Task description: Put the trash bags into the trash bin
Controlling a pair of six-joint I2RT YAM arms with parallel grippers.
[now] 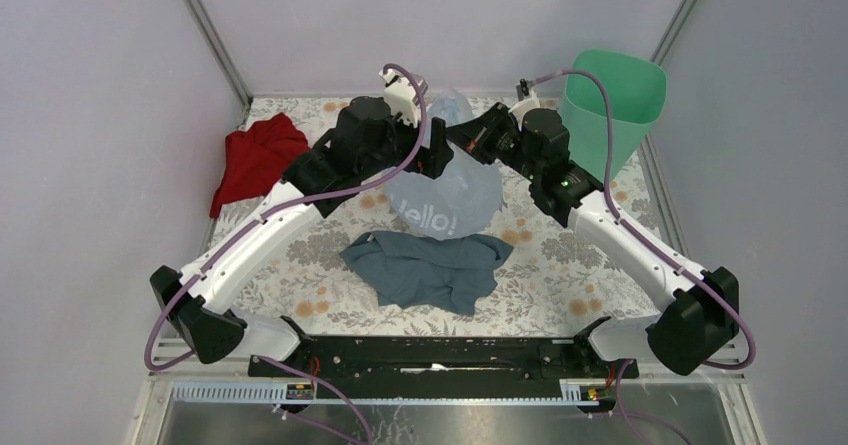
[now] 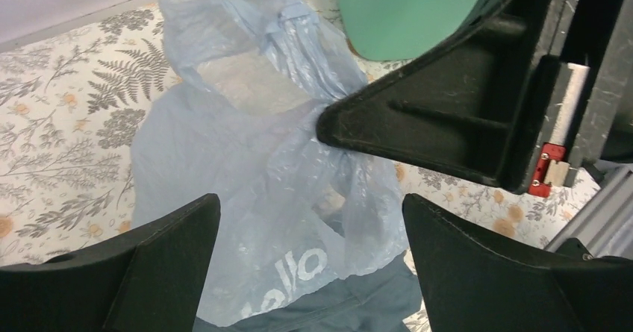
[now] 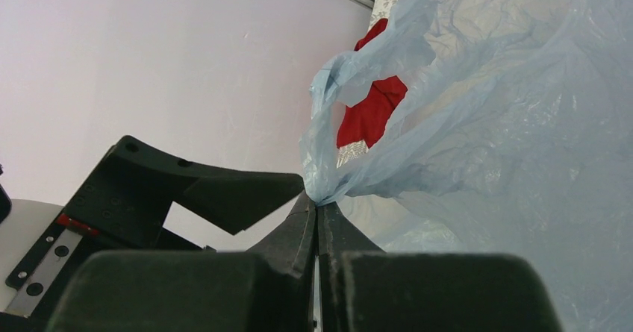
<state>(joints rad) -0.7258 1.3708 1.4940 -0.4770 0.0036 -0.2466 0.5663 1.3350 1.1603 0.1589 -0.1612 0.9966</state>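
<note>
Top external view, left to right: a red cloth lies by the wall. The left tool hangs wide apart over the trash bag, holding nothing, probably ready for a second hold. The right tool pinches a gathered fold of film, raising it while the rest drapes on the surface. The trash bin stands far right, unfilled.

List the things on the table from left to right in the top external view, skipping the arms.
red cloth → trash bag → trash bin. The grey-blue cloth shares the bag's span, so it is left out.
</note>
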